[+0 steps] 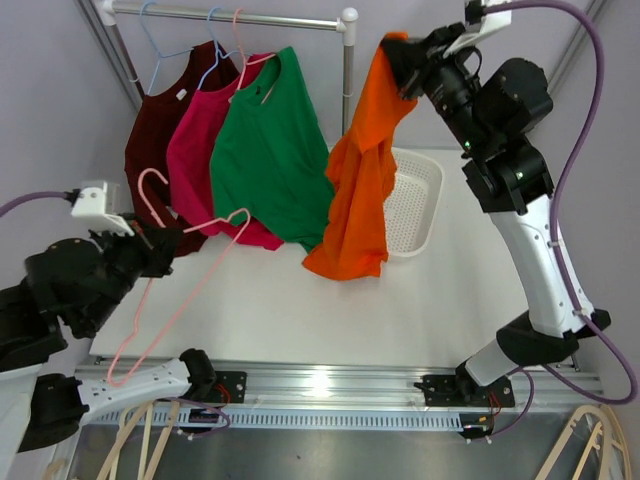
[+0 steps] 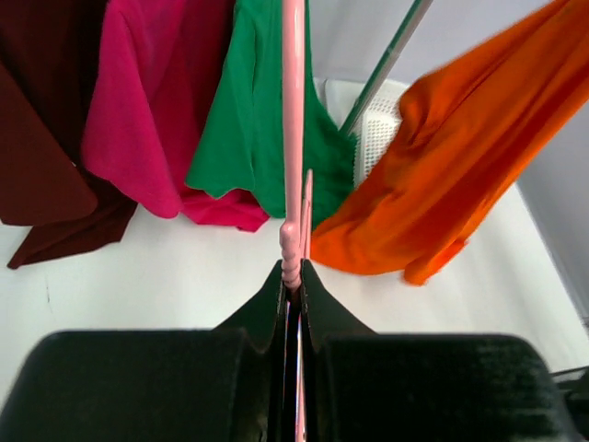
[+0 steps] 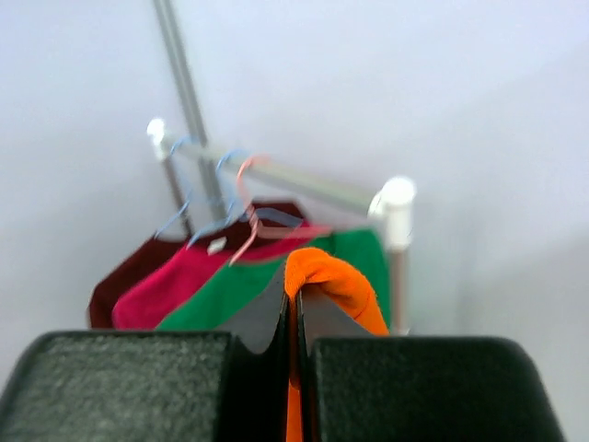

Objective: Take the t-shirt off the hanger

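An orange t-shirt [image 1: 362,185] hangs free from my right gripper [image 1: 397,58], which is shut on its top fold high beside the rail's right post. The fold shows between the jaws in the right wrist view [image 3: 331,281]. My left gripper [image 1: 160,248] is shut on a bare pink hanger [image 1: 185,290] at the table's left, off the rail. The hanger's wire runs up from the jaws in the left wrist view [image 2: 293,138]. The orange t-shirt also shows there [image 2: 451,175], clear of the hanger.
A maroon shirt [image 1: 155,130], a magenta shirt [image 1: 200,150] and a green shirt [image 1: 270,150] hang on hangers from the rail [image 1: 230,15]. A white perforated basket [image 1: 415,205] stands at the back right of the white table [image 1: 330,310].
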{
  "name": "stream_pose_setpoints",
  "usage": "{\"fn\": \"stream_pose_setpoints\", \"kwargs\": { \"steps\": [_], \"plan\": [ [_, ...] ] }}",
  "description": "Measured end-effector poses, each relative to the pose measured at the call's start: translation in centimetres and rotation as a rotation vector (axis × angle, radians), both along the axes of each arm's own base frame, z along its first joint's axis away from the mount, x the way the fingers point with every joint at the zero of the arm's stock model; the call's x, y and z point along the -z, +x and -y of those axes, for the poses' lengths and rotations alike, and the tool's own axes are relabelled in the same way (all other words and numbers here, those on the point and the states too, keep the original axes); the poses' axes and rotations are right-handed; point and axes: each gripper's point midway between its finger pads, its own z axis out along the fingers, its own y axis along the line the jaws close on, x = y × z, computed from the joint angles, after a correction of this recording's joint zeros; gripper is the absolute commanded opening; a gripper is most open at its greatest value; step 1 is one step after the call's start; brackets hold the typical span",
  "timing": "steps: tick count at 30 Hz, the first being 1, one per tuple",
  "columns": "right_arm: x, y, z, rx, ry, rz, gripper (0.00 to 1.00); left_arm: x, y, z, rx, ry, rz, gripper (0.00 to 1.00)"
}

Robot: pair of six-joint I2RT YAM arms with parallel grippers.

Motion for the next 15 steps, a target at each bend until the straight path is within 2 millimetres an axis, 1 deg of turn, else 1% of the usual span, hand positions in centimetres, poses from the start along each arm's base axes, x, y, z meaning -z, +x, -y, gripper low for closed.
{"fn": "stream_pose_setpoints", "kwargs": {
  "steps": [4, 7, 10, 15],
  "plan": [
    [-4.0, 1.9, 1.0, 0.099, 0.062, 0.114, 0.00, 2.9, 0.6, 1.0, -0.005, 0.073, -0.054, 0.01],
    [-6.2, 3.5, 1.9, 0.187, 0.120, 0.206, 0.00, 4.2, 1.1, 1.6, -0.005, 0.093, -0.065, 0.01],
    [-7.4, 5.5, 3.0, 0.288, 0.170, 0.282, 0.00, 4.4, 1.4, 2.1, -0.003, 0.092, -0.059, 0.01],
    [-8.8, 9.0, 4.8, 0.400, 0.249, 0.369, 0.00, 3.8, 2.0, 3.0, -0.001, 0.078, -0.040, 0.01]
  ]
}}
